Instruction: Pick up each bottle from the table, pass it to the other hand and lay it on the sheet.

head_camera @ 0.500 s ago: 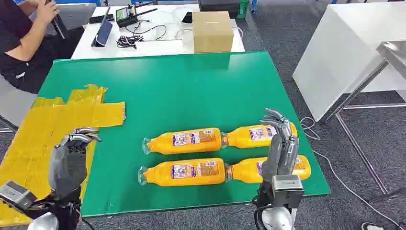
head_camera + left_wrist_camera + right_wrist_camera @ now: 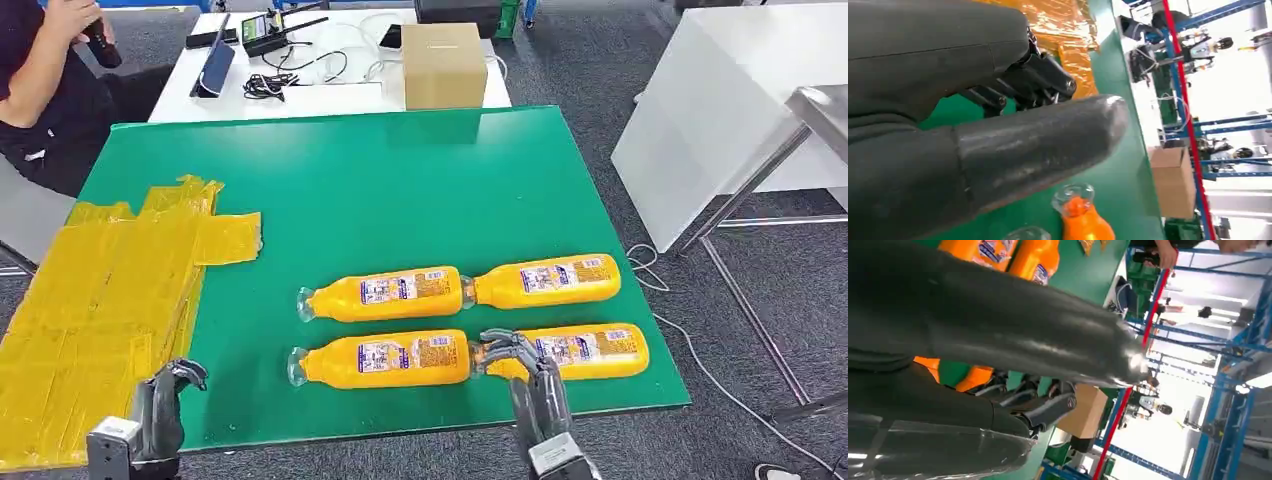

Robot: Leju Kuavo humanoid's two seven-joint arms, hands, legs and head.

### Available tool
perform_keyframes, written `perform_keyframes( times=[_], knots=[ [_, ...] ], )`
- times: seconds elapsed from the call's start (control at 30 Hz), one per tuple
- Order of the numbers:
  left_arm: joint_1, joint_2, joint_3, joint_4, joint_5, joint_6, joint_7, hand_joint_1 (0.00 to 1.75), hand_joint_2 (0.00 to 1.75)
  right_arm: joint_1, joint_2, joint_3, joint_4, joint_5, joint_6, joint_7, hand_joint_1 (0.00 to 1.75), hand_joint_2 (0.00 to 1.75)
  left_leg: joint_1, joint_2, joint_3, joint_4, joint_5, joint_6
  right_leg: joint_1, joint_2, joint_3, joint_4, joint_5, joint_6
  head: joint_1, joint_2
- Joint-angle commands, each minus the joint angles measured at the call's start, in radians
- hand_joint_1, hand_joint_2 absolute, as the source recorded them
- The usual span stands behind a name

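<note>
From my head camera: four orange bottles lie on their sides in two rows on the green table (image 2: 400,180). The far-left bottle (image 2: 385,292) and far-right bottle (image 2: 545,281) meet base to neck, as do the near-left bottle (image 2: 385,360) and near-right bottle (image 2: 585,350). My right hand (image 2: 530,385) stands at the table's near edge, fingers curled over the neck end of the near-right bottle; I cannot tell whether they touch it. My left hand (image 2: 160,405) hovers low at the near edge beside the yellow sheet (image 2: 100,290), fingers bent and holding nothing. A cardboard box (image 2: 443,65) sits on the white table beyond, and a seated person (image 2: 45,90) is at far left.

From my left wrist camera: the thumb (image 2: 1038,145) and dark fingers (image 2: 1033,82) stand apart, nothing between them, over green table with clear bottle mouths nearby.

From my right wrist camera: the thumb and fingers (image 2: 1048,410) are apart above orange bottles, with no grasp visible.
</note>
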Motion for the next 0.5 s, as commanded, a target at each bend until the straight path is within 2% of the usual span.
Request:
perform_keyframes(
  times=[0.03, 0.1, 0.13, 0.17, 0.3, 0.33, 0.43, 0.47, 0.5],
  knots=[
    [-0.032, -0.005, 0.025, 0.101, -0.002, 0.001, -0.001, 0.07, 0.0, -0.03, -0.032, 0.044, 0.058, -0.001, -0.009, 0.003, 0.0, 0.0, 0.001, 0.001, 0.003, -0.001, 0.0, -0.001, 0.0, 0.001, 0.003, -0.002, 0.0, 0.0, 0.0, 0.0],
    [-0.032, -0.005, 0.025, 0.101, -0.002, 0.001, -0.001, 0.07, 0.0, -0.03, -0.032, 0.044, 0.058, -0.001, -0.009, 0.003, 0.0, 0.0, 0.001, 0.001, 0.002, -0.001, 0.0, -0.001, 0.0, 0.001, 0.002, -0.001, 0.0, 0.0, 0.0, 0.0],
    [-0.031, -0.005, 0.024, 0.107, 0.005, -0.016, -0.001, 0.0, 0.0, -0.032, -0.035, 0.048, 0.059, -0.003, -0.015, 0.005, 0.0, 0.0, 0.001, 0.001, 0.003, -0.001, 0.0, -0.002, 0.001, 0.001, 0.003, -0.002, 0.0, 0.0, 0.0, 0.0],
    [-0.04, -0.028, 0.078, 0.132, -0.058, -0.039, -0.001, 0.0, 0.0, -0.039, -0.038, 0.055, 0.061, -0.01, -0.012, 0.008, 0.0, 0.0, 0.001, 0.001, 0.003, -0.001, -0.001, -0.002, 0.001, 0.001, 0.003, -0.002, 0.0, 0.0, 0.0, 0.0],
    [-0.051, 0.001, 0.04, 0.173, 0.0, 0.008, -0.001, 0.0, 0.0, -0.059, -0.055, 0.078, 0.058, 0.016, -0.007, 0.03, 0.0, 0.0, 0.001, 0.001, 0.003, -0.001, 0.0, -0.002, 0.001, 0.001, 0.003, -0.002, 0.0, 0.0, 0.0, 0.0],
    [-0.053, 0.002, 0.044, 0.187, 0.001, 0.017, -0.001, 0.0, 0.0, -0.059, -0.072, 0.085, 0.05, 0.036, -0.009, 0.072, 0.0, 1.75, 0.001, 0.001, 0.002, -0.001, 0.0, -0.001, 0.001, 0.001, 0.002, -0.002, 0.001, 0.0, 0.0, 0.0],
    [-0.063, 0.006, 0.067, 0.226, 0.01, 0.024, -0.001, 0.0, 0.0, -0.044, -0.13, 0.084, 0.022, 0.109, -0.039, 0.151, 0.0, 1.75, 0.0, 0.0, 0.002, -0.001, 0.0, -0.001, 0.0, 0.0, 0.002, -0.001, 0.0, 0.0, 0.0, 0.0],
    [-0.041, 0.003, 0.062, 0.154, 0.007, 0.007, -0.001, 0.0, 0.0, -0.028, -0.125, 0.076, 0.014, 0.172, -0.077, 0.197, 0.0, 1.75, 0.001, 0.0, 0.003, -0.001, 0.0, -0.002, 0.001, 0.0, 0.004, -0.002, 0.0, 0.0, 0.0, 0.0],
    [0.057, -0.003, -0.011, -0.031, -0.003, -0.036, -0.001, 0.0, 0.0, -0.007, -0.12, 0.07, 0.007, 0.268, -0.102, 0.268, 0.0, 1.75, 0.0, 0.0, 0.003, -0.001, 0.0, -0.001, 0.0, 0.0, 0.003, -0.001, 0.0, 0.0, 0.0, 0.0]
  ],
)
